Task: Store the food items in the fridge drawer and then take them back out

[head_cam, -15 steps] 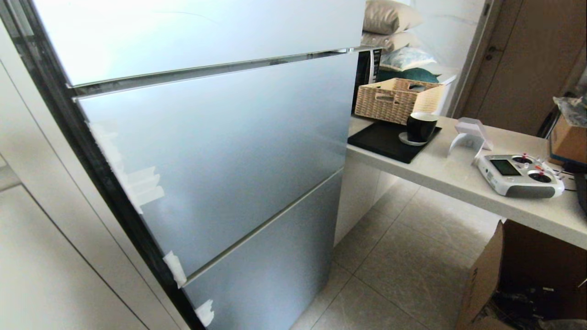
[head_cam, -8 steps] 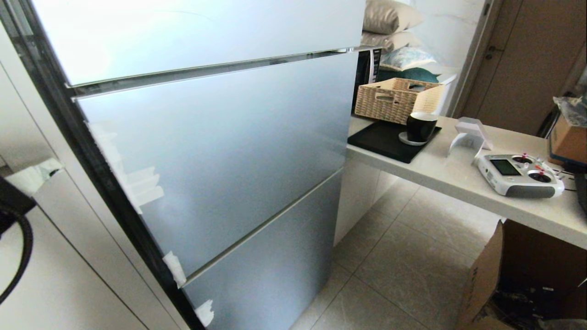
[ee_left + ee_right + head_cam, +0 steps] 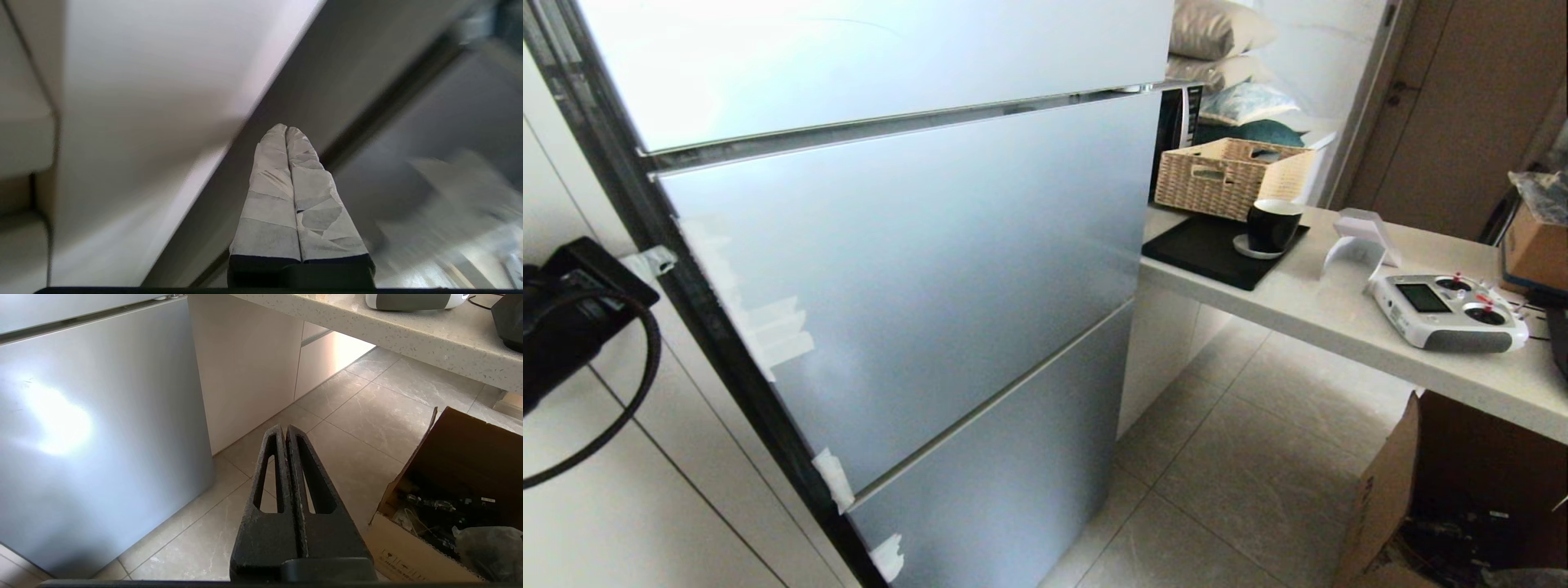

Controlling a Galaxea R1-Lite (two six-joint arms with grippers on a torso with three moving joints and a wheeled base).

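Observation:
The food items and the fridge drawer are hidden; the grey fridge (image 3: 915,269) stands with all its doors closed, white tape scraps along its left edge. My left gripper (image 3: 654,263) has come in at the far left of the head view, beside the fridge's dark side edge (image 3: 686,294). Its tape-wrapped fingers (image 3: 265,196) are shut with nothing between them, tips (image 3: 286,128) pointing at that dark edge (image 3: 392,102). My right gripper (image 3: 284,428) is shut and empty, hanging low over the floor tiles, outside the head view.
White cabinet panels (image 3: 621,506) flank the fridge on the left. To the right a counter (image 3: 1339,318) carries a wicker basket (image 3: 1225,175), a black cup (image 3: 1272,224) on a black tray (image 3: 1201,249) and a remote controller (image 3: 1450,310). An open cardboard box (image 3: 449,490) sits on the floor.
My left arm has moved into the head view from the left, its shut gripper now beside the fridge's left edge. The right arm and everything else stayed still.

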